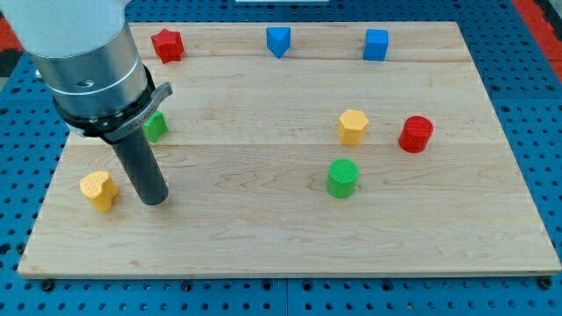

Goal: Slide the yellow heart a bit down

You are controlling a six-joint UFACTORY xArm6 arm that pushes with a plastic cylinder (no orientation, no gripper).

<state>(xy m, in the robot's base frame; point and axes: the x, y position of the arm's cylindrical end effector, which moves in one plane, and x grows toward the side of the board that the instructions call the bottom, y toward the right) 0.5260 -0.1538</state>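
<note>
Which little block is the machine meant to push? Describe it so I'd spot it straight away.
Start at the wooden board and go to its left edge, a bit below the middle. There sits the yellow heart, just left of my tip, apart from it. It is the only heart; the other yellow block, a hexagon, lies well over on the view's right.

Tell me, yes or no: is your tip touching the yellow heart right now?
No: my tip stands to the view's right of the yellow heart, with bare wood showing between them.
</note>
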